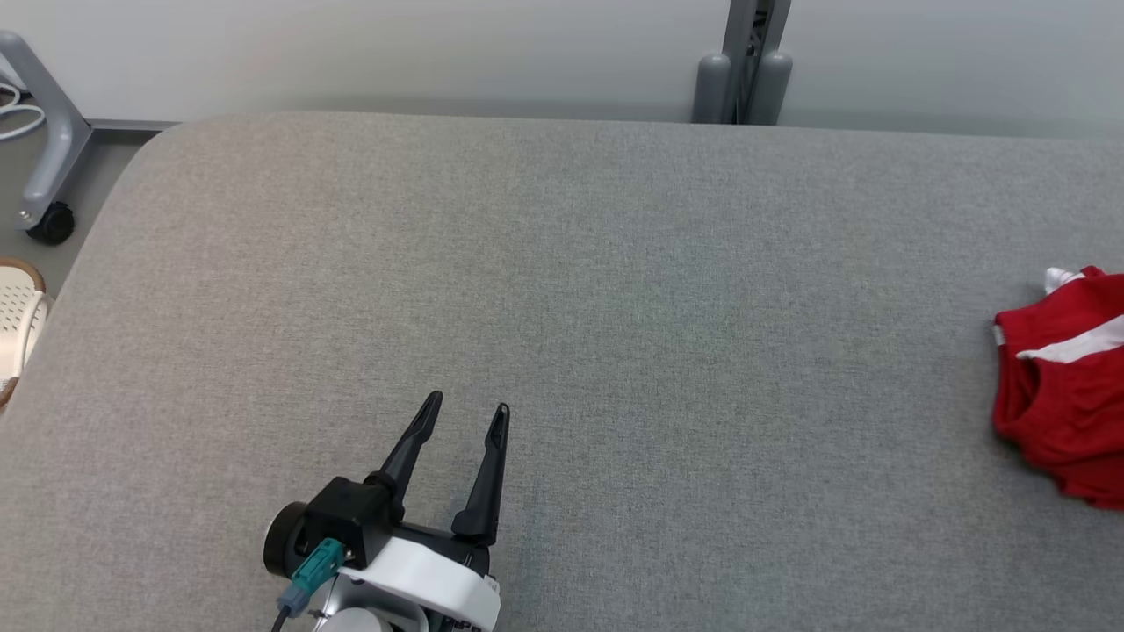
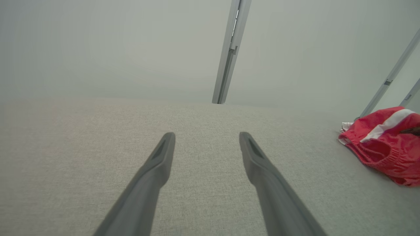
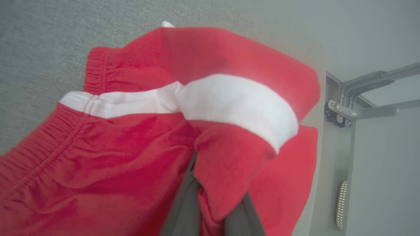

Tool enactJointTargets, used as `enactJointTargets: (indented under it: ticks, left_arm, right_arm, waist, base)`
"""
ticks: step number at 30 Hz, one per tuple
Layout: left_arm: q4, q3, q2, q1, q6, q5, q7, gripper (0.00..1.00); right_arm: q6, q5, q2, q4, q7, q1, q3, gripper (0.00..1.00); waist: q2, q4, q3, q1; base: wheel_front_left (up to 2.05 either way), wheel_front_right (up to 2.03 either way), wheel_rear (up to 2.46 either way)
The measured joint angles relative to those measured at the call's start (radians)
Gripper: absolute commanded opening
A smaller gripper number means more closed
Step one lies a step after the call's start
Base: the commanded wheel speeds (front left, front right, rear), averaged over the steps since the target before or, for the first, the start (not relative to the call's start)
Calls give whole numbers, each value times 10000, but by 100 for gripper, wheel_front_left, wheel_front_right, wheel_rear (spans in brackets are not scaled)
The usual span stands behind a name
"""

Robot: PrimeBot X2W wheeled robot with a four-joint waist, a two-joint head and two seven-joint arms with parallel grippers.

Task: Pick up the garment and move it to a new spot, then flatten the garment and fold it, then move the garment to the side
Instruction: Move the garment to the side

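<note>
The garment (image 1: 1067, 386) is a pair of red shorts with a white stripe, bunched at the right edge of the grey table (image 1: 562, 290). In the left wrist view the garment (image 2: 384, 147) lies far off to the right. My left gripper (image 1: 465, 412) stands open above the table's front left, nothing between its fingers (image 2: 154, 173). In the right wrist view my right gripper (image 3: 210, 196) is shut on a fold of the garment (image 3: 137, 137), red cloth pinched between its dark fingers (image 3: 183, 206) and draped over them.
A metal post (image 1: 746, 61) rises behind the table's far edge. A wheeled grey stand (image 1: 44, 149) and a pale basket (image 1: 18, 320) sit on the floor at the left. A frame bracket (image 3: 344, 111) lies past the table's right edge.
</note>
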Motion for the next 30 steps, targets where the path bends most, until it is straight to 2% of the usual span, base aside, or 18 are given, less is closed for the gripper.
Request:
enactJointTargets:
  ticks: [14,20,21,22,30]
  left_arm:
    - [15,2,2,-461,-69,163,0,100]
    - [13,56,2,-720,-94,263,0,100]
    - [12,67,2,-764,-96,265,0,100]
    - [10,81,2,-796,-98,267,0,100]
    - [153,107,2,-890,-155,280,0,100]
  right_arm:
    - [2,-1687,-84,1547,-75,-887,470,0]
    - [0,-2011,184,2104,-334,-1119,483,0]
    - [0,-2010,238,2155,-431,-1128,435,47]
    - [0,-2010,295,2197,-548,-1155,395,100]
    - [0,-1992,688,2523,-840,-1254,299,100]
  waist:
    - [0,-80,877,0]
    - [0,-107,1389,0]
    - [0,-113,1447,0]
    - [0,-120,1501,0]
    - [0,-180,1482,0]
  base:
    - [0,0,0]
    - [0,0,0]
    - [0,0,0]
    - [0,0,0]
    - [0,0,0]
